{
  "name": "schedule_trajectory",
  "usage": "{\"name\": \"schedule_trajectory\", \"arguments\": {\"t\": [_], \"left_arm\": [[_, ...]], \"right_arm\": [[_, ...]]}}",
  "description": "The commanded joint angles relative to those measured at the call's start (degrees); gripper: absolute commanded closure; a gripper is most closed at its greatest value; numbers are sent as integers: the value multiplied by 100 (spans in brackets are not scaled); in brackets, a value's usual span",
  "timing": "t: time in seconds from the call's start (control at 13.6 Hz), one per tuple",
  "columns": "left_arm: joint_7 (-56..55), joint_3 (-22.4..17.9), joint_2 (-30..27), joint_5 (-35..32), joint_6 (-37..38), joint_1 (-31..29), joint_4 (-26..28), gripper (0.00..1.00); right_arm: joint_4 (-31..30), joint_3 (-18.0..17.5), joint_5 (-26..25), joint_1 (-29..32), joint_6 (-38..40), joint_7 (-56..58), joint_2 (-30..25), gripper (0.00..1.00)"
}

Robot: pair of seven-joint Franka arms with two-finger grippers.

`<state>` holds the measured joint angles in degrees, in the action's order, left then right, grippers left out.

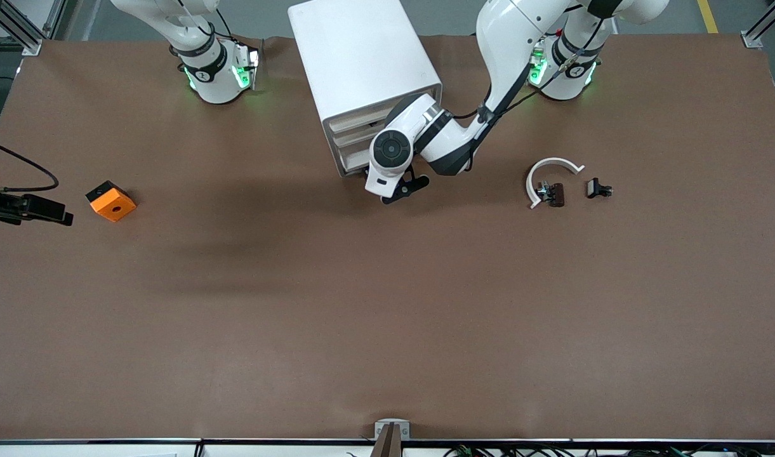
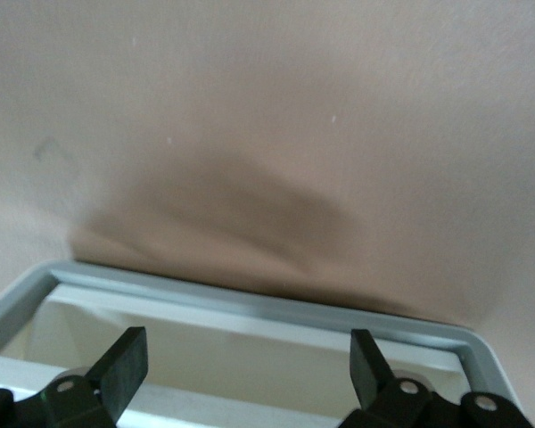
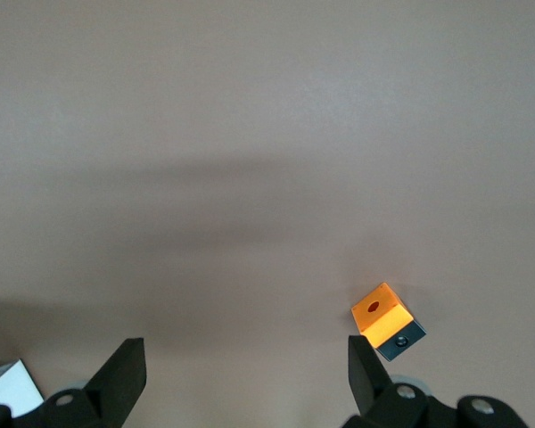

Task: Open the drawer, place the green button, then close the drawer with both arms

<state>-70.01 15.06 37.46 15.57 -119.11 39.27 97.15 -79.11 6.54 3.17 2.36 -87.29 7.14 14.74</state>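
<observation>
The white cabinet (image 1: 362,57) stands at the table's edge by the robot bases, its cream drawer fronts (image 1: 351,136) facing the front camera. My left gripper (image 1: 403,187) hangs just in front of the lowest drawers, and the wrist hides much of them. In the left wrist view this gripper (image 2: 250,343) is open and empty over the grey-white rim of the cabinet around its cream drawer (image 2: 250,305) fronts. My right gripper (image 3: 245,352) is open and empty above the table, near the orange cube (image 3: 388,319). It shows at the edge of the front view (image 1: 57,214). The button is not in view.
The orange cube with a round hole (image 1: 111,201) lies toward the right arm's end of the table. A white curved strip (image 1: 552,168) and two small black clips (image 1: 552,193) (image 1: 598,188) lie toward the left arm's end.
</observation>
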Motion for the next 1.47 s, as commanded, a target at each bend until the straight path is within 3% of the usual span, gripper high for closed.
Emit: {"name": "schedule_trajectory", "arguments": {"t": [0.0, 0.22, 0.81, 1.03, 1.4], "left_arm": [[-83, 24, -55, 454, 160, -7, 41, 0], [-74, 24, -2, 912, 204, -24, 15, 0], [118, -73, -11, 773, 187, -120, -187, 0], [198, -134, -72, 151, 90, -314, -319, 0], [277, -1090, -546, -1045, 151, -349, -538, 0]], "right_arm": [[-52, -126, -175, 98, 98, 139, -94, 0], [-26, -170, -580, 63, 116, 287, -112, 0], [369, -126, -651, 80, 204, 306, -94, 0], [405, -118, -467, 133, 475, 288, -147, 0], [343, -135, -238, 335, 687, 279, -445, 0]]}}
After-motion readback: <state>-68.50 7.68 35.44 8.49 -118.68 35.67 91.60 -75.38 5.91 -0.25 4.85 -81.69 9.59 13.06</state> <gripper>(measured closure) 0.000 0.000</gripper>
